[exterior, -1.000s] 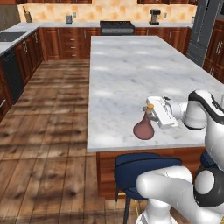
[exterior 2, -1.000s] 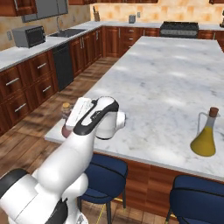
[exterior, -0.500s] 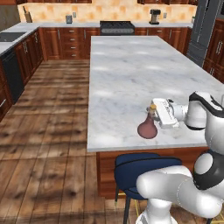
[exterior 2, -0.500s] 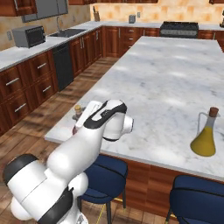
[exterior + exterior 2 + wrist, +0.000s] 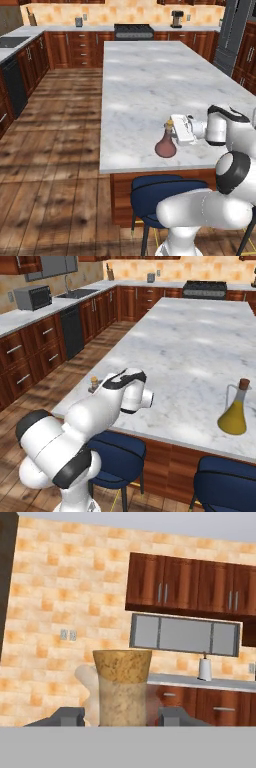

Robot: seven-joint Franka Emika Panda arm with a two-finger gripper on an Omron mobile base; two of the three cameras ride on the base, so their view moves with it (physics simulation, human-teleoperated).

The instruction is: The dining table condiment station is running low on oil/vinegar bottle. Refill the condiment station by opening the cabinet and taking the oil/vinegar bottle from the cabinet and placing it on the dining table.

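A: Left base view first. The oil/vinegar bottle is held upright in the air at the dining table, lower middle of frame near the front edge. The gripper sits at its neck and cork, coming in from the right.

B: Handling?

A: Looks like glass, so I'd guess rigid, smooth, breakable. Fat base, thin neck. The neck just under the cork is the sensible hold; the round body would likely slip out of narrow fingers.

B: Change from earlier?

A: Bottle and hand have hardly moved in this view. A second ago it was in about the same spot.

B: Right base view?

A: The arm covers most of the bottle; the cork peeks out at left centre, over the table's near corner. A yellow-olive bottle stands at the right, well apart. Earlier the elbow was lower and further left.

B: Hand view?

A: Cork fills lower centre, with fingertips either side of the neck, narrowly parted. They look closed onto it, bottle held. The wall cabinet is upper right in the background.
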